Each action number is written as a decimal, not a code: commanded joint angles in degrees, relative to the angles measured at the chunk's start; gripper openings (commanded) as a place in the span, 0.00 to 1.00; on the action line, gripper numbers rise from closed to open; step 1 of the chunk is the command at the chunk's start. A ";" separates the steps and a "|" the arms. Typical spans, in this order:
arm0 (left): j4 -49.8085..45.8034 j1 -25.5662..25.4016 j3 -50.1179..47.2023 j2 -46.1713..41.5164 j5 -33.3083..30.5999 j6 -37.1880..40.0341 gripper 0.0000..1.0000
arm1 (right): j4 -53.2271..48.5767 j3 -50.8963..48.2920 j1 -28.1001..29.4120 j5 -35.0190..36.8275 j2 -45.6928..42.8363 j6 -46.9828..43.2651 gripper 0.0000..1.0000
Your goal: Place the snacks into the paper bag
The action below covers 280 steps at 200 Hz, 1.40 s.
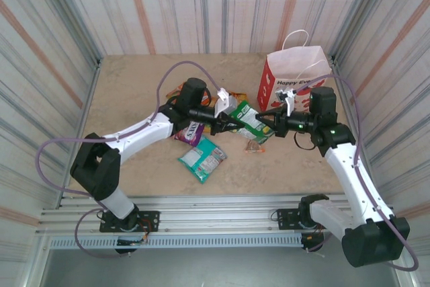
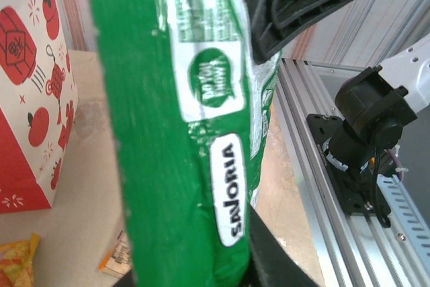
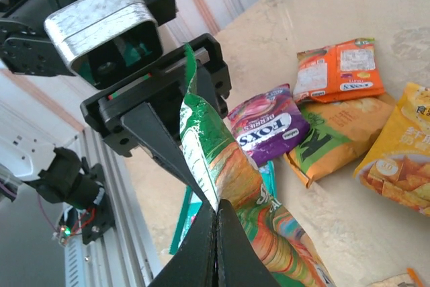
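Striped metal walls box in a beige worktop. The paper bag stands upright in its far right corner, mouth up, with one handle looped above the opening. Over the middle of the worktop a green packet hangs in the air with both claws on it. The right claw is pressed together on one edge of the packet. The left claw takes the opposite edge, and from the right wrist its fingers look clamped on the foil, though I cannot judge how firm that hold is.

With two grips on one thin packet, any pull apart or twist could tear or crumple it. If one claw lets go while the other holds only a sliver of slick foil, the packet could slip and fall among the rest: the purple packet, the orange packet and the teal packet nearer the near edge.

The bag looks light and nothing braces it. A floppy packet that catches the rim or the handle could tip the bag or push it against the wall. The arms are also close together, so a reach towards the bag could make them knock into each other.
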 commanded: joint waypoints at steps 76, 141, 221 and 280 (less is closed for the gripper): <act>18.30 3.71 -4.08 -7.23 6.23 -15.00 0.07 | 28.35 -10.72 -10.13 -1.36 -11.77 14.83 0.63; 28.59 3.47 -0.77 -6.78 -8.71 -22.14 0.03 | 27.37 -18.15 -11.97 21.85 -19.05 20.45 0.70; 32.46 1.26 25.86 13.46 -10.82 -21.50 0.00 | 29.39 -28.89 -13.57 27.36 -25.66 28.87 0.68; 25.39 -0.91 51.21 32.56 -14.67 -18.53 0.02 | 33.68 -30.72 -10.31 28.04 -23.16 29.55 0.67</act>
